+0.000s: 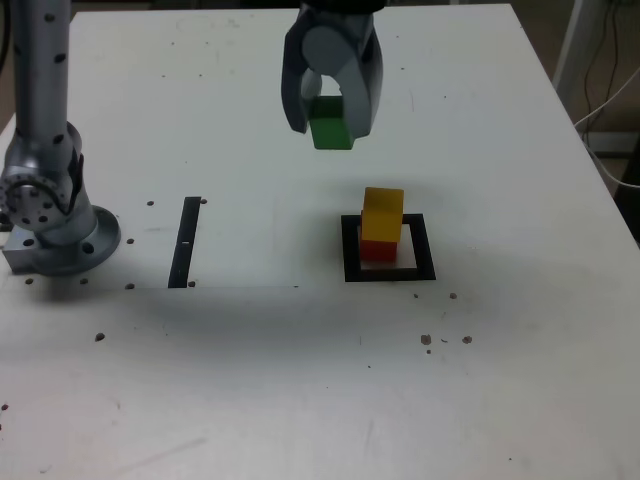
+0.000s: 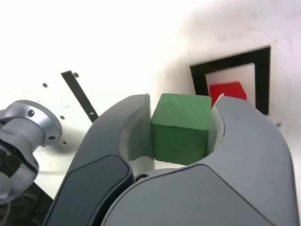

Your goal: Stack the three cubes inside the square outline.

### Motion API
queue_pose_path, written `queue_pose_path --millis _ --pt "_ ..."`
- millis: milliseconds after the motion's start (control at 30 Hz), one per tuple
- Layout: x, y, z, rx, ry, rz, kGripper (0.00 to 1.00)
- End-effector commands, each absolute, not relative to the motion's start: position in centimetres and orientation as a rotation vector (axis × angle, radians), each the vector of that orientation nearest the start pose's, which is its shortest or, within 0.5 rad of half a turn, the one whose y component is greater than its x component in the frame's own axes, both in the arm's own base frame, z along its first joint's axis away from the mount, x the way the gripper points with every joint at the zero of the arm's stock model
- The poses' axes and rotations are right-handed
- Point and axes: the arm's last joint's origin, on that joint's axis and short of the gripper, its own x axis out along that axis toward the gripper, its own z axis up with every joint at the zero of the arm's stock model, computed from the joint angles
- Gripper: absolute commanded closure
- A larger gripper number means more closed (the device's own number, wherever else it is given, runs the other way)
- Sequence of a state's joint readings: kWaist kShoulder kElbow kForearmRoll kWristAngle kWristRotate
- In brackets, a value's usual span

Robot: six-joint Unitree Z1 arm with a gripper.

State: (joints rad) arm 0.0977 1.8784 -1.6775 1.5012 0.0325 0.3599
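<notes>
Exterior view: the grey two-fingered robot hand (image 1: 331,104) grips the solid green cube (image 1: 331,123), aloft above the white surface (image 1: 230,380). Relative to the flat black square outline (image 1: 427,247), the hand is up and to the left; inside the outline, the yellow-orange cube (image 1: 383,214) sits on the red cube (image 1: 379,249).

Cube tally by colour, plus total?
Green: 1 cube, gripped by the tool
Yellow: 1 cube
Red: 1 cube
Total: 3 cubes
</notes>
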Motion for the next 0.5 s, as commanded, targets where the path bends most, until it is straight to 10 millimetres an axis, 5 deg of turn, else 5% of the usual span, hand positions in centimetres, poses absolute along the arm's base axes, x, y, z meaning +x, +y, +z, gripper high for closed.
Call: queue_pose_path --millis 0,467 --pt "31.8 2.4 33.2 0.225 1.697 -0.221 0.76" --pt "34.7 -2.3 32.2 0.267 1.722 -0.277 0.76"
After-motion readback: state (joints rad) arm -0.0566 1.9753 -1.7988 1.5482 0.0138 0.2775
